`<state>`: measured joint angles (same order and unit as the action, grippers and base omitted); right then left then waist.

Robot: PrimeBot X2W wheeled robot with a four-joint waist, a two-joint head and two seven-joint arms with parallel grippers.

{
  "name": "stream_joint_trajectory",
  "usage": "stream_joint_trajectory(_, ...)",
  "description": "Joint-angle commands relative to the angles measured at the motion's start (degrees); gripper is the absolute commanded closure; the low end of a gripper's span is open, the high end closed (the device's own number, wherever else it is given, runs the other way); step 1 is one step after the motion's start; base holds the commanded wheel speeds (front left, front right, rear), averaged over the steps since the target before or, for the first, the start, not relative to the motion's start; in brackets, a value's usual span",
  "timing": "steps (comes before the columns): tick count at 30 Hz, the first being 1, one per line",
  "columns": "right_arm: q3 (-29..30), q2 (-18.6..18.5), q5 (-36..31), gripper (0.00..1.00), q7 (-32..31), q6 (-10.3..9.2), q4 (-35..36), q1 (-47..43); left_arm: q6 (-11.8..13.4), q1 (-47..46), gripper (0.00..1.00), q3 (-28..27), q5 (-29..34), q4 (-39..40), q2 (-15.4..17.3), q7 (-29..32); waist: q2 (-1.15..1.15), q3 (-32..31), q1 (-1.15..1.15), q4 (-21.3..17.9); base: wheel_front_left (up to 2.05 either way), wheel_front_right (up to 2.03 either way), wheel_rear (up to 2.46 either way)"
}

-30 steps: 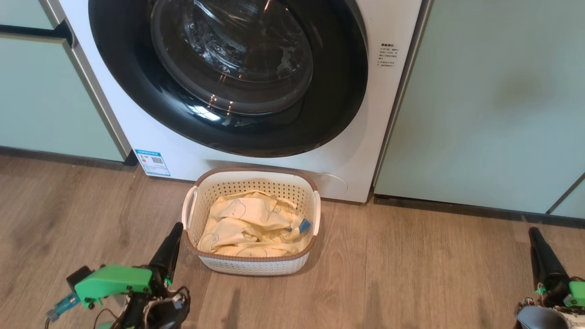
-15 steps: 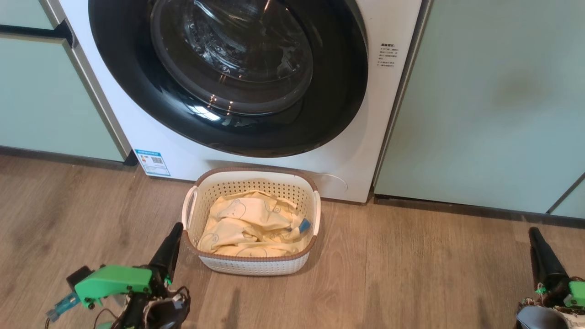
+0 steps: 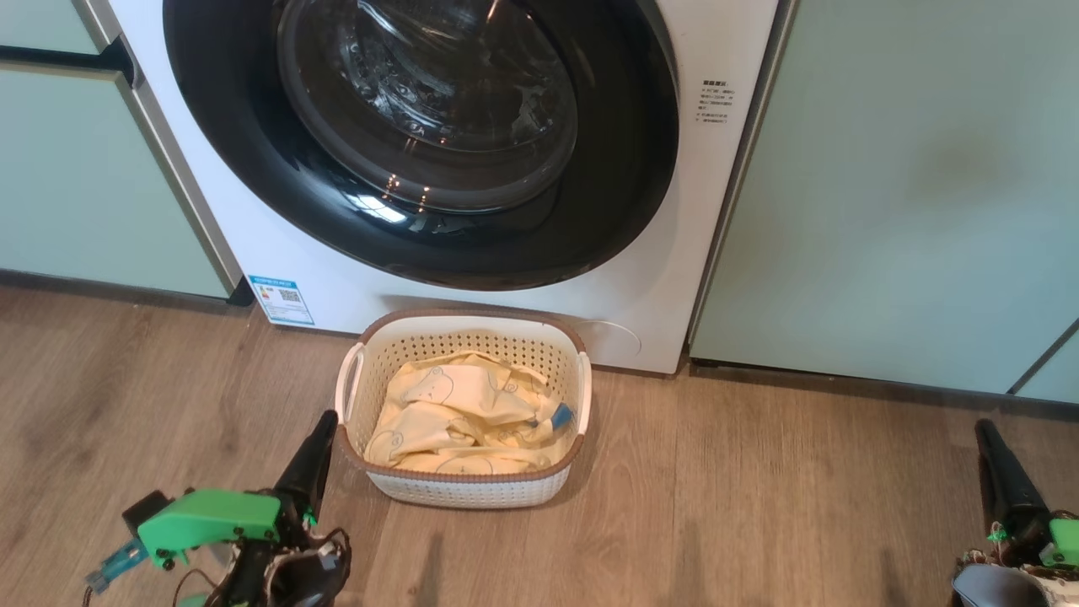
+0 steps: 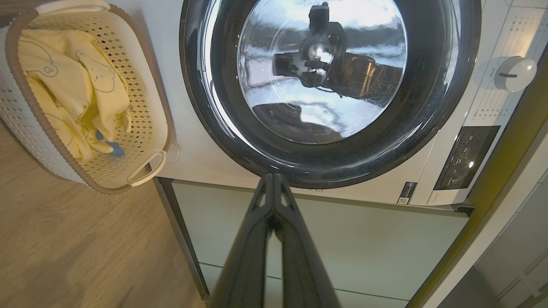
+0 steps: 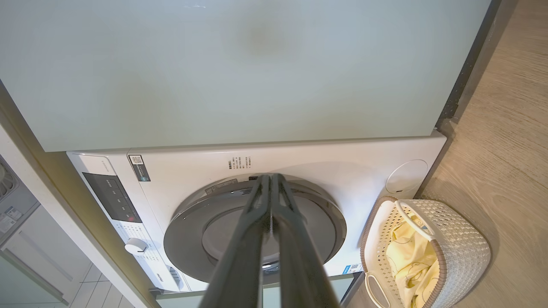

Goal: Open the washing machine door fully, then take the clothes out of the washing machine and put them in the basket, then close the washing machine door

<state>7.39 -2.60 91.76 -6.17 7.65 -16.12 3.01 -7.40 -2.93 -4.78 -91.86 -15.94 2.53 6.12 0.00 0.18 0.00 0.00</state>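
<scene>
Door: washing machine door (image 3: 624, 169) shut flush, glass facing 6 o'clock.
Basket: basket (image 3: 472, 318) at door's 6 o'clock, long axis 9–3, clothes (image 3: 459, 413) inside.
Room: floor (image 3: 759, 506) open at basket's 3 and 9.
Fingers: left gripper (image 3: 327, 417) and right gripper (image 3: 985, 428) pressed together, empty.

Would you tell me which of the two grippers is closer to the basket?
The left gripper: its shut tip is right beside the basket, by its left handle; the right gripper stands far off to the right.
</scene>
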Motion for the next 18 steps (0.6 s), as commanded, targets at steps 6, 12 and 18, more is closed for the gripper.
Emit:
stream_joint_trajectory(6,-0.89,-0.28,0.42,1.0,-0.3,-0.16,2.1,3.18,-0.09,-3.26,1.0,-1.73,-0.3,1.9,0.34,0.36,0.0,0.0,0.0,0.0,0.0,0.0,0.0)
stream_joint_trajectory(12,-0.89,-0.28,0.42,1.0,-0.3,-0.16,2.1,3.17,-0.09,-3.26,1.0,-1.73,-0.31,1.9,0.34,0.36,0.0,0.0,0.0,0.0,0.0,0.0,0.0)
stream_joint_trajectory(18,-0.89,-0.28,0.42,1.0,-0.3,-0.16,2.1,3.17,-0.09,-3.26,1.0,-1.73,-0.31,1.9,0.34,0.36,0.0,0.0,0.0,0.0,0.0,0.0,0.0)
